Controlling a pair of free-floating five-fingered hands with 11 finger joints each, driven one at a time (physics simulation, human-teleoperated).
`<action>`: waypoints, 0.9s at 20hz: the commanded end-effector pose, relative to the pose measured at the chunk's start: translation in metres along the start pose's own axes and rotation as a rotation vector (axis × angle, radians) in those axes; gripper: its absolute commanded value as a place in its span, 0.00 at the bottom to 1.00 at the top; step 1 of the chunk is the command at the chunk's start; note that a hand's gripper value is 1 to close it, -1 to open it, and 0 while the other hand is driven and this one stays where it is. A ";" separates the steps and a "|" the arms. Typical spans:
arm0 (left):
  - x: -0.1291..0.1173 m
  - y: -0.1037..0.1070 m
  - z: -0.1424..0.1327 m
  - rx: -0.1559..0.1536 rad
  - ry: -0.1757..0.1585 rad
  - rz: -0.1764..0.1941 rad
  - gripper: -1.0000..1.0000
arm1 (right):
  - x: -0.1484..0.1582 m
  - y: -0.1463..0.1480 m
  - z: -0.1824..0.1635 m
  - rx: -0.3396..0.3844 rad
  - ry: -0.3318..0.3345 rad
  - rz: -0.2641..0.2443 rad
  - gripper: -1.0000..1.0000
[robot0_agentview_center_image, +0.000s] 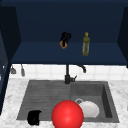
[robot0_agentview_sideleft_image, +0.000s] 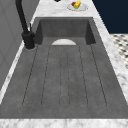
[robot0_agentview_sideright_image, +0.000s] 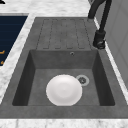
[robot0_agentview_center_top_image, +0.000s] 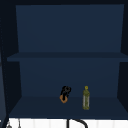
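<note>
My right hand pinches a small orange ring by its top, with the bottle at three o'clock. I judge the ring light and stiff. Left hand hangs at seven o'clock.

Bottle on cabinet shelf

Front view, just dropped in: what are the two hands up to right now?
The right hand is up at the lower shelf of the dark blue wall cabinet, fingers curled round a small orange object. A tall green glass bottle stands apart to its right on the same shelf. The left hand hangs at the sink's front left edge. A large red ball sits in front of the round white plate lying in the grey basin.
</note>
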 end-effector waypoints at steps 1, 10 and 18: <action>0.000 0.000 0.000 0.000 0.000 0.000 0.50 | 0.016 0.007 -0.003 -0.002 -0.015 0.011 1.00; 0.000 0.000 0.000 0.000 0.000 0.000 0.50 | 0.039 0.006 0.015 -0.124 0.034 0.123 1.00; 0.000 0.000 0.000 0.000 0.000 0.000 0.50 | 0.059 -0.016 0.084 -0.138 0.050 0.088 1.00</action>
